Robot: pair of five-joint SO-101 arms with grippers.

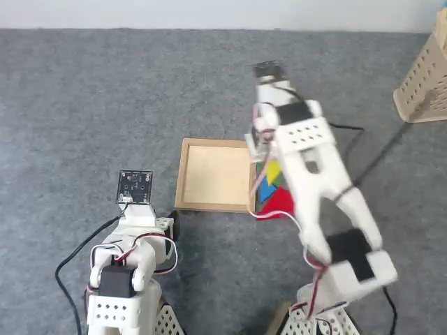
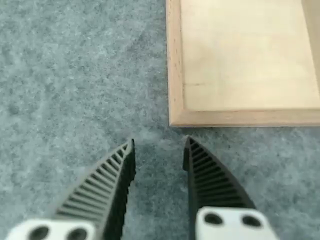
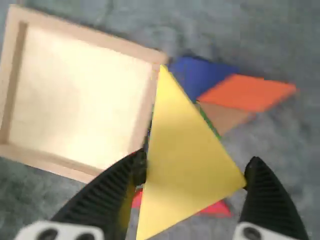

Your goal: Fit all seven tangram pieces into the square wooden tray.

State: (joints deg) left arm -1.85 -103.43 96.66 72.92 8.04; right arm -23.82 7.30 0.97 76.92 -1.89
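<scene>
Step — seat flat yellow triangle piece [image 3: 185, 165] in square wooden tray [image 1: 209, 205] | right gripper [image 3: 195, 165]: jaws wide, clamped across it, over tray's right rim beside loose coloured pieces [image 3: 245, 92] | left gripper [image 2: 160, 150]: parted, empty, by tray's near-left corner | advice — carry left past the rim, square an edge into a corner, lower flat.

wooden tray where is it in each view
high view: wooden tray at the table's middle, coloured pieces along one side
left wrist view: its corner just ahead of the open left gripper
right wrist view: beside the yellow triangle held in the right gripper
shared landmark: grey carpet around it
</scene>
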